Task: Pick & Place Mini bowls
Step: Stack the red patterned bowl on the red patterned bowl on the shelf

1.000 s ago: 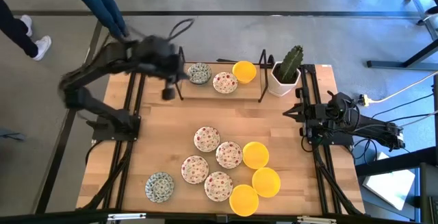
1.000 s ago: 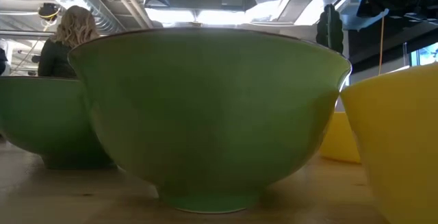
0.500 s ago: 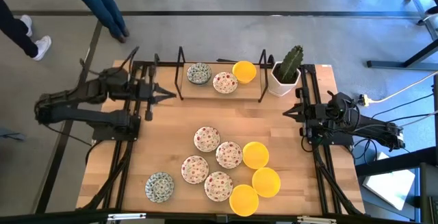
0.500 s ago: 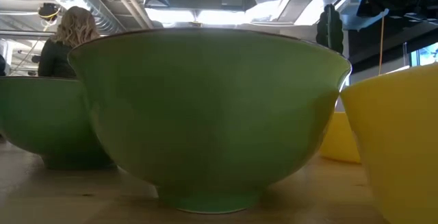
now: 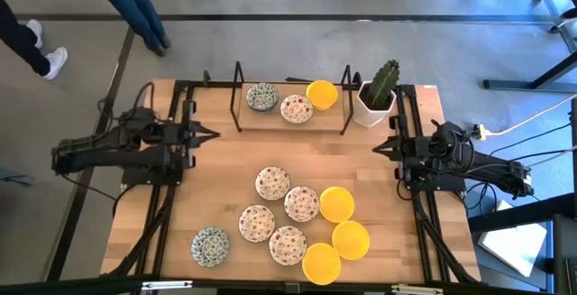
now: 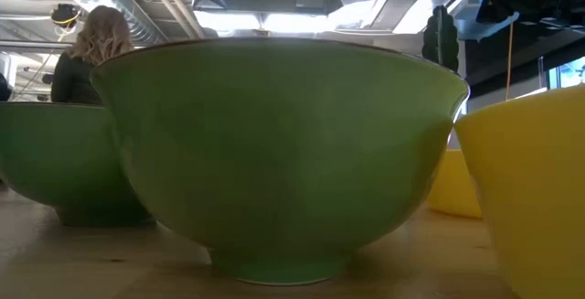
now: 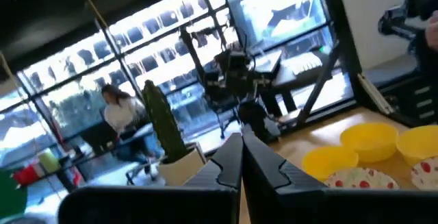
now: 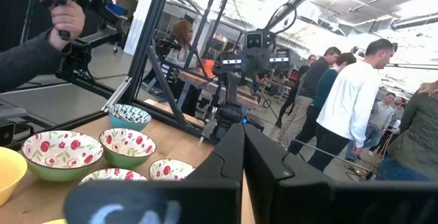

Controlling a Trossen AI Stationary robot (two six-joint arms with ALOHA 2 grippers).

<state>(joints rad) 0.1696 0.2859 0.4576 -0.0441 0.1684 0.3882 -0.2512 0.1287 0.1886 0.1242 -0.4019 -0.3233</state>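
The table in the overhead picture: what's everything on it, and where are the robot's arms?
Yellow mini bowls: four; one on the back rack, three front right.
Red-speckled mini bowls: five, white with red; one on the rack, four at front centre.
Green-blue patterned mini bowls: two; one on the rack, one front left.
Rack: one, black wire frame, back centre.
Cactus: one, green, in a white pot, back right.
Left gripper: shut, empty, left edge.
Right gripper: shut, empty, right edge.

Yellow bowls: four. Red-speckled bowls: five. Green-blue bowls: two. Cactus pot: one.
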